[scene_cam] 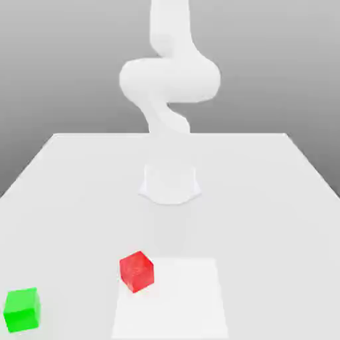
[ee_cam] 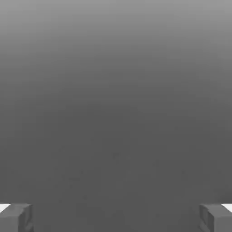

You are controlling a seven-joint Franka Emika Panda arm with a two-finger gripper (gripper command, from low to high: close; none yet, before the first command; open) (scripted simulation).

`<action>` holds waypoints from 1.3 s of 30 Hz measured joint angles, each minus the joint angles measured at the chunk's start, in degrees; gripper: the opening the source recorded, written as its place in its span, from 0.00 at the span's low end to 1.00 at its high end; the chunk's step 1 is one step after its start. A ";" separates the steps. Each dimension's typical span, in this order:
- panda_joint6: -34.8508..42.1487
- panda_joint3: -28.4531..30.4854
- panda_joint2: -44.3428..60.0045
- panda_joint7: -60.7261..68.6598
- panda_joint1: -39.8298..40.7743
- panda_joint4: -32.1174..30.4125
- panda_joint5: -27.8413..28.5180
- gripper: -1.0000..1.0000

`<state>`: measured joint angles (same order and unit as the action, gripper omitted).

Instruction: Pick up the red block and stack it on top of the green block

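White surface: the counter is plain white and fills the lower part of the exterior view, under a grey background.
Red block: it sits on the counter, toward the near edge, a little to the exterior view's left of the middle. It is turned, so one corner points to the camera. Nothing touches it.
Green block: it sits on the counter at the near corner on the exterior view's left. It is well apart from the red block, and closer to the camera than it. Its top is free.
Relation of blocks: both rest flat on the counter, side by side with a clear gap between; neither is on the other.
Pale square: a slightly brighter rectangular patch lies on the counter just beside the red block, on the exterior view's right of it. The red block touches or overlaps its edge.
Arm: it is white, it stands behind the blocks at the middle of the counter on a round base, and it bends high above the counter.
End effector: in the hand view two grey fingertips stand far from each other at opposite sides, so the fingers are spread wide. Between them there is only a grey background, and they pinch nothing.
Contact: the arm is far from both blocks and touches none of them.
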<state>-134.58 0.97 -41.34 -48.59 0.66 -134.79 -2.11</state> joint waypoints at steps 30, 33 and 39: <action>-37.70 -0.71 54.80 -39.59 9.24 -23.95 1.87 0.00; -37.82 -0.72 54.80 -39.69 9.25 -23.95 1.97 0.00; -32.76 -0.53 48.90 -39.92 9.20 -24.63 2.50 0.00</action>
<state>-167.34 0.44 7.56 -88.51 9.86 -159.43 0.39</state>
